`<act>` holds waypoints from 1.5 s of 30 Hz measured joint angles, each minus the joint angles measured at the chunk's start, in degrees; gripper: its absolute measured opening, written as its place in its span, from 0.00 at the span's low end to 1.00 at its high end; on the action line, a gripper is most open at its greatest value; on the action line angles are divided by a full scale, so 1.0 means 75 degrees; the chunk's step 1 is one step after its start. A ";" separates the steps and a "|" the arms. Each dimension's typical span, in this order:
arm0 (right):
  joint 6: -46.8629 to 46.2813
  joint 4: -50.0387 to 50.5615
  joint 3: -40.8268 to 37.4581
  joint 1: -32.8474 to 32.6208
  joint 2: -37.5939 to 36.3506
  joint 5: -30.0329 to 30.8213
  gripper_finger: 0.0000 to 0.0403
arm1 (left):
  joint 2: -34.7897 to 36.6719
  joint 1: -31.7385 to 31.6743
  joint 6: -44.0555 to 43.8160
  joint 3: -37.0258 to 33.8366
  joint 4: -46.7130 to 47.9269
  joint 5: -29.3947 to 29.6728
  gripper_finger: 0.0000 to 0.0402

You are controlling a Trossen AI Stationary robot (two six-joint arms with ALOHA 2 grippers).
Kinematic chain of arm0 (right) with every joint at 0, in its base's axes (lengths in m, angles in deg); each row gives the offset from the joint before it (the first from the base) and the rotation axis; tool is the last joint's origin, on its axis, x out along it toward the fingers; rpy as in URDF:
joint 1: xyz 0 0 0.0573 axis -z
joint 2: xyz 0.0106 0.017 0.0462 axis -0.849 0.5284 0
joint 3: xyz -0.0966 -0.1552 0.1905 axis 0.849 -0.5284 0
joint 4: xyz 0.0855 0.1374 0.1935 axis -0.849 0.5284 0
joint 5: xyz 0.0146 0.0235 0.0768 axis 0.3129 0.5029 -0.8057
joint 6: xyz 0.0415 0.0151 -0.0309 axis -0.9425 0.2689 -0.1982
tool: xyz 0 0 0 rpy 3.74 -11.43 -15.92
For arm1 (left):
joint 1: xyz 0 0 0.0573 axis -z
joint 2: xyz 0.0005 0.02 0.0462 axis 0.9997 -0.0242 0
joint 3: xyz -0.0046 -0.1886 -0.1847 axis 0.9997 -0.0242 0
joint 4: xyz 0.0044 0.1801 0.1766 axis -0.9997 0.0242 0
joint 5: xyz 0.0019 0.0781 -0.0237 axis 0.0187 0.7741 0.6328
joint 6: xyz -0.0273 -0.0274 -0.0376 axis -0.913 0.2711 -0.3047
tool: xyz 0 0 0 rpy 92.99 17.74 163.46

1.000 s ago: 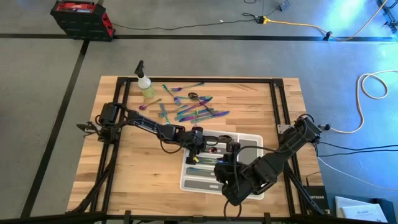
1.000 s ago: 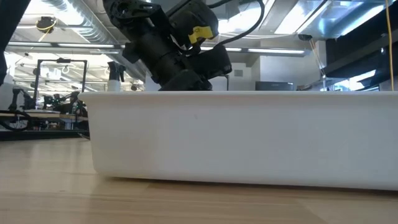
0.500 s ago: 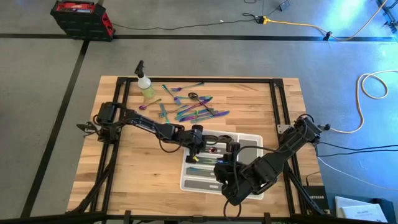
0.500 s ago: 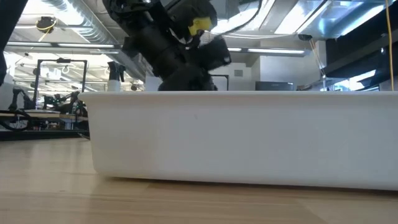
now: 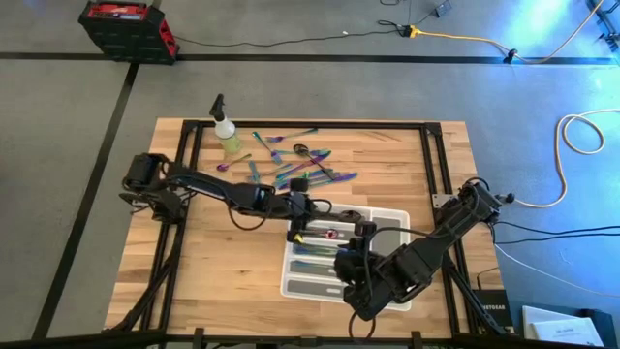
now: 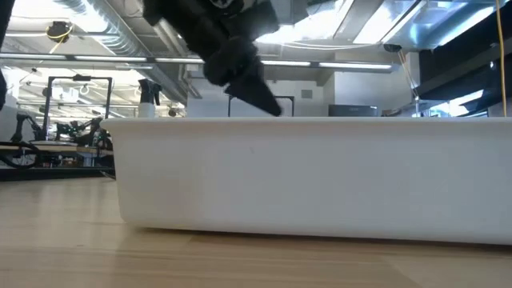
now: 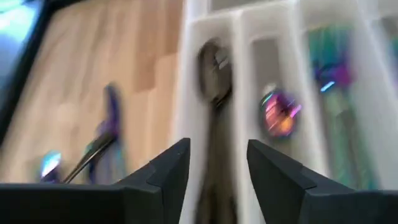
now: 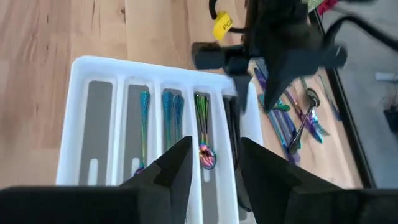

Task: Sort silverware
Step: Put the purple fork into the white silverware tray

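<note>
A white compartment tray (image 5: 289,286) lies on the wooden table, with several iridescent pieces of silverware (image 8: 202,134) in its slots. A dark spoon (image 7: 214,74) lies lengthwise in one slot, an iridescent spoon (image 7: 280,113) in the slot beside it. My left gripper (image 7: 217,149) hangs open just above the dark spoon at the tray's far left end (image 5: 298,231), with its fingers above the tray rim (image 6: 268,108). My right gripper (image 8: 214,146) hovers open over the tray's near part (image 5: 347,264). More silverware (image 5: 300,173) lies loose on the table beyond the tray.
A yellow-green spray bottle (image 5: 227,136) stands at the table's far left, beside the loose pile. A black frame (image 5: 431,155) runs around the tabletop. Bare wood (image 5: 223,262) lies left of the tray.
My left gripper has risen out of the tray, so its fingers now show above the rim. The dark spoon stays lying in its slot. My right arm has kept still.
</note>
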 joint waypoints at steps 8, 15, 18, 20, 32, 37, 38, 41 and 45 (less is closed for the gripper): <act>-0.1316 -0.0462 -0.0880 -0.0191 0.0002 0.0012 0.29 | 0.0469 -0.0166 0.0352 -0.0795 0.0214 0.2065 0.37; -0.1961 -0.2245 -0.2684 -0.0182 0.0009 -0.0970 0.29 | 0.1158 -0.0952 0.0079 -0.1905 -0.0673 0.1051 0.37; -0.1959 -0.2937 -0.3257 -0.0182 0.0010 -0.1022 0.29 | 0.1671 -0.1549 0.0094 -0.2170 -0.0688 0.0876 0.36; -0.1957 -0.3493 -0.3529 -0.0182 0.0006 -0.1018 0.29 | 0.2037 -0.2008 0.0103 -0.2341 -0.0744 0.0524 0.36; -0.1530 -0.4966 -0.3841 -0.0182 0.0003 0.0930 0.29 | 0.2485 -0.4909 -0.0116 -0.3151 -0.0223 -0.2567 0.36; -0.1281 -0.5331 -0.3841 -0.0129 0.0000 0.1735 0.29 | 0.2478 -0.5298 -0.0591 -0.3670 -0.0537 -0.2906 0.36; -0.1252 -0.5370 -0.3841 -0.0127 0.0000 0.1781 0.29 | 0.2434 -0.5324 -0.0673 -0.3745 -0.0563 -0.3138 0.36; -0.1240 -0.5408 -0.3841 -0.0118 0.0000 0.2008 0.29 | 0.2367 -0.5307 -0.0874 -0.3920 -0.0681 -0.3632 0.36; -0.1246 -0.5430 -0.3841 -0.0118 0.0000 0.2243 0.29 | 0.2153 -0.5216 -0.0860 -0.4111 -0.0667 -0.3542 0.36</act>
